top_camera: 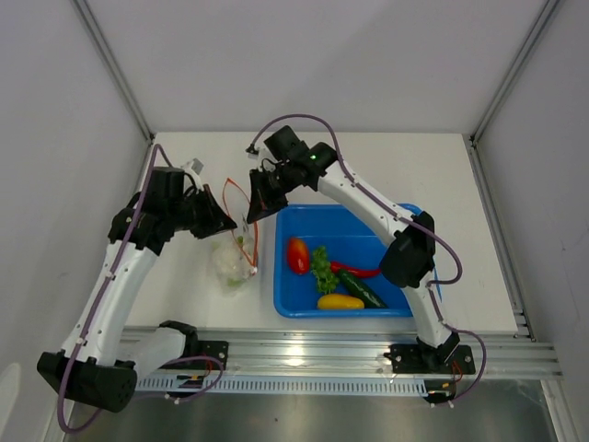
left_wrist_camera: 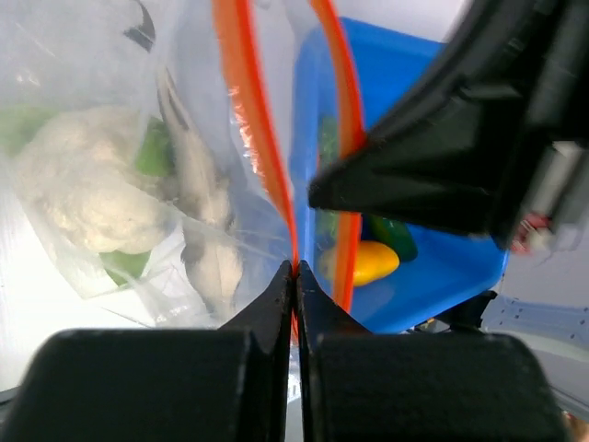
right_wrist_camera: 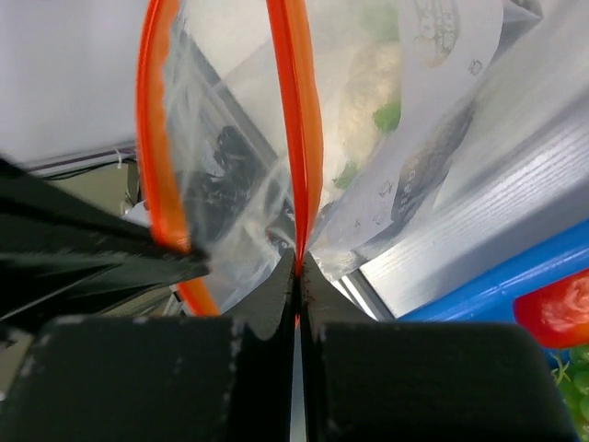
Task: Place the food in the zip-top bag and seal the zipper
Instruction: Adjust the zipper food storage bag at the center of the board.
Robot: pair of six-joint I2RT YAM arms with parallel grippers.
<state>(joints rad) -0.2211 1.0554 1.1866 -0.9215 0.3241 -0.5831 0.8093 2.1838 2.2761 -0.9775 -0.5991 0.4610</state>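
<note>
The clear zip-top bag (top_camera: 232,262) hangs between my two grippers with its mouth open. My left gripper (top_camera: 226,222) is shut on one side of the orange-red zipper (left_wrist_camera: 253,129). My right gripper (top_camera: 257,208) is shut on the other side of the zipper (right_wrist_camera: 296,120). Inside the bag I see the white cauliflower (left_wrist_camera: 83,189), a bit of green, and the grey fish (left_wrist_camera: 207,216). The blue tray (top_camera: 368,230) holds the red tomato (top_camera: 297,255), green lettuce (top_camera: 322,269), red chili (top_camera: 355,271), dark cucumber (top_camera: 362,289) and yellow squash (top_camera: 340,301).
The tray stands right of the bag, close to it. An aluminium rail (top_camera: 322,350) runs along the table's near edge by the arm bases. Grey walls enclose the white table (top_camera: 414,166) at the back and both sides.
</note>
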